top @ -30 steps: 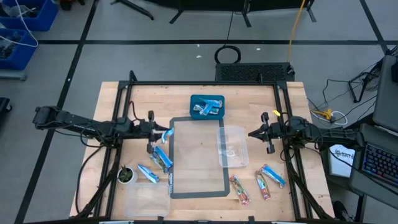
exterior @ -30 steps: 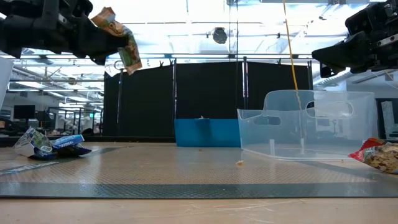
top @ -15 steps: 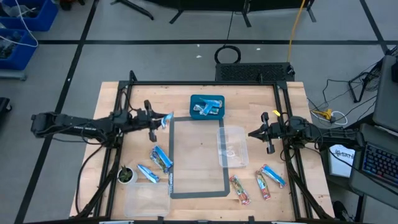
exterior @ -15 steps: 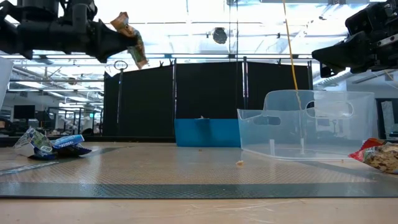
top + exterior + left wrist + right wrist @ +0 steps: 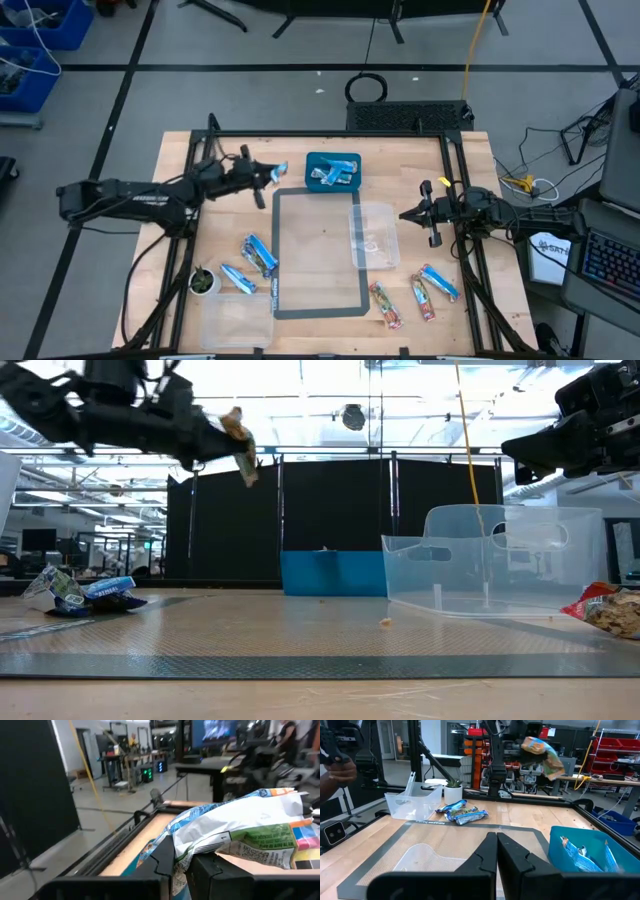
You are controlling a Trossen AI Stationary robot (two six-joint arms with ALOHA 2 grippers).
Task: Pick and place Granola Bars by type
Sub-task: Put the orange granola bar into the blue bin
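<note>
Swinging toward the blue bin point(image 5: 333, 171), my left end effector point(image 5: 268, 176) clamps a blue-wrapped bar point(image 5: 278, 172); several bars remain unsorted.

I work in a robotics lab or workshop. My wooden tabletop point(image 5: 320, 150) sits on a grey floor marked with black tape lines point(image 5: 300, 68), cables trailing beside it. Beyond it stand black partition screens point(image 5: 330, 520), red storage racks point(image 5: 615, 755), lit workbenches and monitors.
</note>
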